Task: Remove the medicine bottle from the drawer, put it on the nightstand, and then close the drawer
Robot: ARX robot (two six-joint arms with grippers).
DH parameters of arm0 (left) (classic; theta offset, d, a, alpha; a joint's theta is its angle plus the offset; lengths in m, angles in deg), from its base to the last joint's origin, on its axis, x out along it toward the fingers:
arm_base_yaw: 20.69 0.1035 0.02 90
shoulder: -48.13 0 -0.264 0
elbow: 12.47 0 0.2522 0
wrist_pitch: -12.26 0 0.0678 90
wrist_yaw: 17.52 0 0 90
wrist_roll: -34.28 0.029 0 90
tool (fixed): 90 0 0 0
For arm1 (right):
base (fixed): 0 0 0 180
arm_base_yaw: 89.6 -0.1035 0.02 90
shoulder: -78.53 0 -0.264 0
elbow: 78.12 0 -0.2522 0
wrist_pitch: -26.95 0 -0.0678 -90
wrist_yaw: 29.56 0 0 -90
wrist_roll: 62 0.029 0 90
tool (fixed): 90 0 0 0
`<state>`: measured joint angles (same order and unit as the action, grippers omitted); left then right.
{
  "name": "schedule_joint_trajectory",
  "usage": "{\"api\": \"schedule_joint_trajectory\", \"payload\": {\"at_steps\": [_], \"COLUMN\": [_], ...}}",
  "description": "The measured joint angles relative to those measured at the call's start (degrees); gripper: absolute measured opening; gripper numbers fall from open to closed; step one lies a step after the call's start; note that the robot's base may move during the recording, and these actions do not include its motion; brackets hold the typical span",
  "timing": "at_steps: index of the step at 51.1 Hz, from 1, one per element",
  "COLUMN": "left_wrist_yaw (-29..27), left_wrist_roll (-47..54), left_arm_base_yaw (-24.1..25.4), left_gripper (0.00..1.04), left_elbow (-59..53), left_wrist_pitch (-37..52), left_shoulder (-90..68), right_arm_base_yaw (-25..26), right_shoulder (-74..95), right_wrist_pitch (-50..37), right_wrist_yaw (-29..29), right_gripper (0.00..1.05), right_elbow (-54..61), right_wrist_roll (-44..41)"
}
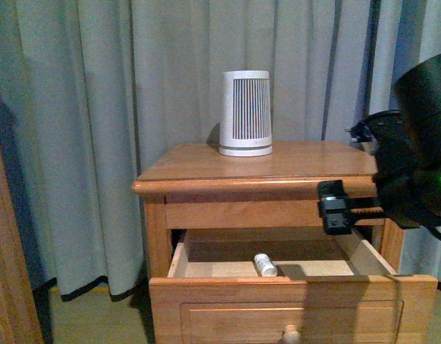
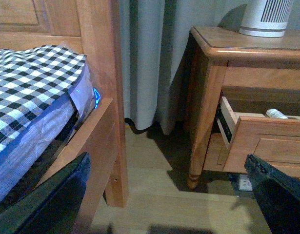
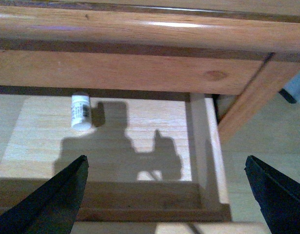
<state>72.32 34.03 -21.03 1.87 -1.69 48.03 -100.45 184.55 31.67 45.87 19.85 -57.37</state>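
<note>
The right claw [image 1: 335, 208] hangs above the right side of the pulled-out drawer [image 1: 292, 290], level with the front rail under the nightstand [image 1: 277, 168] top. In its wrist view the right claw [image 3: 167, 202] has its two dark fingers [image 3: 57, 204] spread wide with nothing between them. They point down at the drawer floor, and their shadow falls there.

The medicine bottle [image 1: 264, 265] lies on its side on the bare drawer floor. It is about midway between the side walls, a little nearer the left one, and close to where the floor runs under the nightstand's front rail. The claw is well apart from it, off to its right.

The left claw [image 2: 167, 200] is also spread open and holds nothing. It is well above the floor, facing the gap between the bed frame [image 2: 98, 73] and the nightstand's left side.

A white ribbed cylinder [image 1: 246, 113] stands upright on the nightstand top, near the middle of the back edge. A grey curtain [image 1: 98, 107] hangs behind.
</note>
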Motion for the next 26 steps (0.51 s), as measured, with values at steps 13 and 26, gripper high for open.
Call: {"api": "schedule_joint_trajectory", "payload": {"at_steps": [13, 26], "left_wrist_yaw": [0.02, 0.02], "left_wrist_roll": [0.0, 0.0], "left_arm_base_yaw": [0.0, 0.0], "left_gripper": [0.98, 0.98], "left_elbow": [0.0, 0.0], "left_wrist_pitch": [0.0, 0.0], "left_shoulder": [0.0, 0.0], "right_arm_base_yaw": [-4.83, -5.73], "right_shoulder": [18.03, 23.93], "right_wrist_pitch": [4.39, 8.68], "right_wrist_yaw": [-0.92, -3.54], "right_gripper": [0.98, 0.98], "right_elbow": [-16.55, -19.19], "right_wrist_roll": [2.99, 9.05]}}
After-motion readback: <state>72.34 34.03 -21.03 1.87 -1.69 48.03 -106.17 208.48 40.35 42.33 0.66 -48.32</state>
